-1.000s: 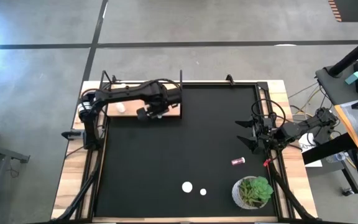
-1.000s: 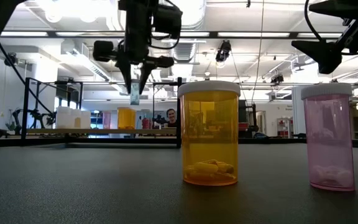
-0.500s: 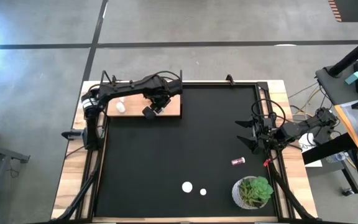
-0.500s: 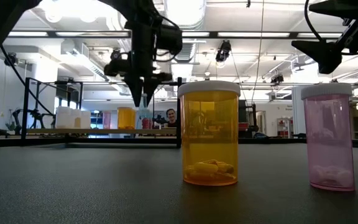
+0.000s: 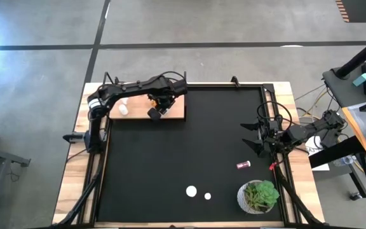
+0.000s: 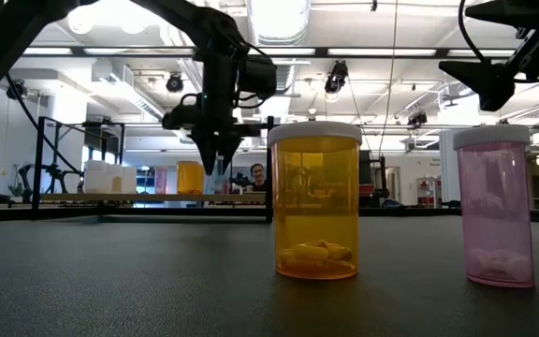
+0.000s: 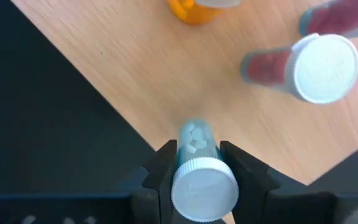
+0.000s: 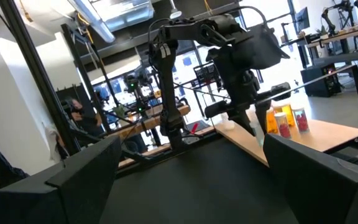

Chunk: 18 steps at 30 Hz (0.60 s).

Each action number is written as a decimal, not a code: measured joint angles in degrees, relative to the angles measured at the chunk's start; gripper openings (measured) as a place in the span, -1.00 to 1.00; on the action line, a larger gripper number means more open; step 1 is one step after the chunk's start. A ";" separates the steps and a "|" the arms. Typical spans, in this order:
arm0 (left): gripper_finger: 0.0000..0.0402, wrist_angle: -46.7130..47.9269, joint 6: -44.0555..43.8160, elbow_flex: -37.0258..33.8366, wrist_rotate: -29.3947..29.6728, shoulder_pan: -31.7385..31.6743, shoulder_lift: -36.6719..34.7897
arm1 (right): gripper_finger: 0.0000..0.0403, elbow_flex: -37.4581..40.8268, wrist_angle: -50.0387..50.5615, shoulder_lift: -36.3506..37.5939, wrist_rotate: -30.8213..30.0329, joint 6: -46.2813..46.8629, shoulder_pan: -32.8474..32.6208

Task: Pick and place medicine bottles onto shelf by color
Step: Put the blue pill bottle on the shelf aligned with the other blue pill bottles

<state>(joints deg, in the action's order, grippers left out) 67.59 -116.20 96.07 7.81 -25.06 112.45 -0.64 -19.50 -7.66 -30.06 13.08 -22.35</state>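
My left gripper [image 5: 158, 108] is over the light-wood shelf [image 5: 135, 114] at the table's far left, shut on a small clear bottle [image 7: 196, 138] with a white cap [image 7: 204, 190]. It also shows in the low view [image 6: 218, 167]. On the shelf stand a white bottle [image 5: 124, 109], an orange bottle [image 7: 194, 7] and red white-capped bottles [image 7: 303, 65]. On the black mat stand an orange bottle [image 6: 317, 201] and a pink bottle [image 6: 497, 206]. A dark red bottle [image 5: 243, 165] lies on its side. My right gripper [image 5: 254, 137] is open and empty at the right edge. My left gripper pinches the clear bottle between its two fingers [image 7: 160, 168], on the body's sides just under the white cap [image 7: 194, 154]. The fingers come from above, pointing down. The bottle hangs upright below them, its lower end close over the shelf board; whether it touches, I cannot tell.
A green plant in a white pot [image 5: 259, 195] stands at the near right corner. Thin black posts [image 6: 271, 168] rise at the shelf's corners. Between the shelf and the near bottles lies the bare black mat [image 5: 183, 146].
My left gripper has gone down toward the shelf board with the clear bottle, shifting a little toward the far edge. The bottle has stayed upright in the shut fingers and now hangs low, next to the bottles standing on the shelf.
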 joint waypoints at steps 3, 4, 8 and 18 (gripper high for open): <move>-0.53 0.01 0.04 0.00 -0.01 -0.36 0.39 | 0.91 0.00 0.01 0.00 0.00 0.00 0.00; -0.53 0.06 0.07 0.00 -0.01 -0.40 0.39 | 0.91 0.00 0.00 0.00 0.00 -0.02 0.00; -0.53 0.11 0.07 0.00 0.00 -0.65 0.39 | 0.91 0.00 0.01 0.00 0.01 0.00 0.00; -0.53 0.22 0.07 0.02 0.02 -0.85 0.39 | 0.91 0.00 0.02 0.00 0.00 0.00 0.00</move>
<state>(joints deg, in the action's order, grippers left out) 67.82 -116.14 96.09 7.84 -25.91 112.84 -0.64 -19.49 -7.66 -30.06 13.08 -22.35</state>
